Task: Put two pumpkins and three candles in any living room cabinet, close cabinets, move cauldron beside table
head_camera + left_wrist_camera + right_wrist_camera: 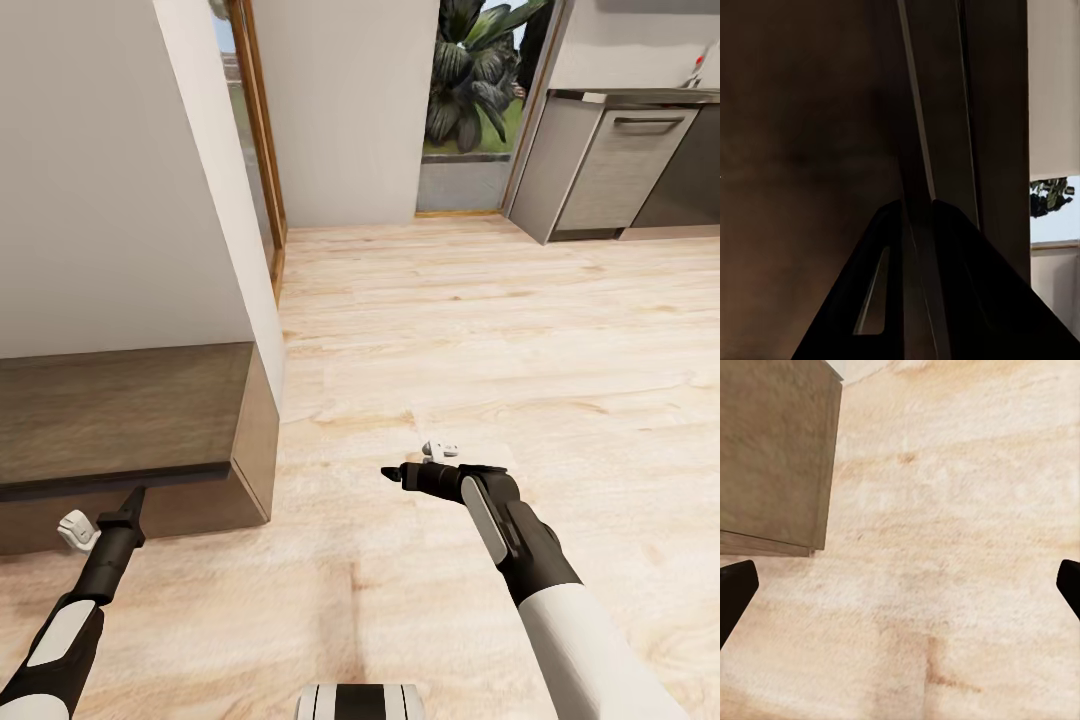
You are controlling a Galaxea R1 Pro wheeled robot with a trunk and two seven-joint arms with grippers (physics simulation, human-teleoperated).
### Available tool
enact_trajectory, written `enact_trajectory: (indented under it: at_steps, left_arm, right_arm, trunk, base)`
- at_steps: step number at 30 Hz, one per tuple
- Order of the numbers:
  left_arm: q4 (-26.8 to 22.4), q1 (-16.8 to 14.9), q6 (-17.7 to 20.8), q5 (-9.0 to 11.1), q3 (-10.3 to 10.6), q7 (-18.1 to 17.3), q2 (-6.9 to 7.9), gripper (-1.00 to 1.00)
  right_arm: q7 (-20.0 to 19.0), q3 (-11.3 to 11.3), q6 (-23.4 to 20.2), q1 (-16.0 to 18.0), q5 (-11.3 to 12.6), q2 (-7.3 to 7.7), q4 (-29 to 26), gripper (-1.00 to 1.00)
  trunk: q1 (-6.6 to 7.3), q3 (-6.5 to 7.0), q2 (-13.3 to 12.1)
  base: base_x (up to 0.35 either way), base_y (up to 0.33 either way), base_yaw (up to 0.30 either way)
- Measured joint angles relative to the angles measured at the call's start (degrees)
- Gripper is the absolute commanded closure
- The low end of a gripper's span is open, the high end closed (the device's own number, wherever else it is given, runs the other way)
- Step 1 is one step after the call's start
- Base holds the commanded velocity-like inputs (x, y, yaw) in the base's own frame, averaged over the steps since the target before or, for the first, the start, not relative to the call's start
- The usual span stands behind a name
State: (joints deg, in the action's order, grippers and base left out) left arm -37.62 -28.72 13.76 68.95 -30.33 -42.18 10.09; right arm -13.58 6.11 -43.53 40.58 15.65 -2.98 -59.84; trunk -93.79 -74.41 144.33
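The cabinet (120,415) is a low dark-brown unit against the white wall on the left, with its front closed as far as I can see. My left gripper (137,492) is closed on the cabinet's front top edge. In the left wrist view the left gripper (916,204) has its fingers slightly apart, with the edge of the dark cabinet front (802,150) between them. My right gripper (386,473) hangs open over bare floor to the right of the cabinet. The right wrist view has the right gripper (900,585) spread wide, with the cabinet's corner (772,450) beside it. Pumpkins, candles, cauldron and table are out of view.
Pale wooden floor (480,330) stretches ahead and to the right. A wood-framed opening (262,150) stands just past the wall's corner. A glass door with plants behind it (480,90) is at the back, and grey kitchen cupboards (610,170) stand at the back right.
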Motion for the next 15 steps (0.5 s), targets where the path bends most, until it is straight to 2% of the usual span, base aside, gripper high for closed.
enact_trajectory:
  at_steps: [8, 15]
  left_arm:
    - [-0.09, -0.01, 0.1, -0.24, 0.11, 0.01, 0.0, 1.0]
    - [-0.08, 0.0, 0.2, -0.13, 0.09, 0.0, -0.04, 1.0]
  right_arm:
    - [0.0, 0.0, 0.0, 0.0, 0.0, 0.0, -0.02, -1.0]
    - [0.0, 0.0, 0.0, 0.0, 0.0, 0.0, -0.03, -1.0]
  trunk:
    - [-0.01, 0.0, 0.0]
    - [0.0, 0.0, 0.0]
  base:
    - [-0.107, 0.0, 0.0]
    - [-0.014, 0.0, 0.0]
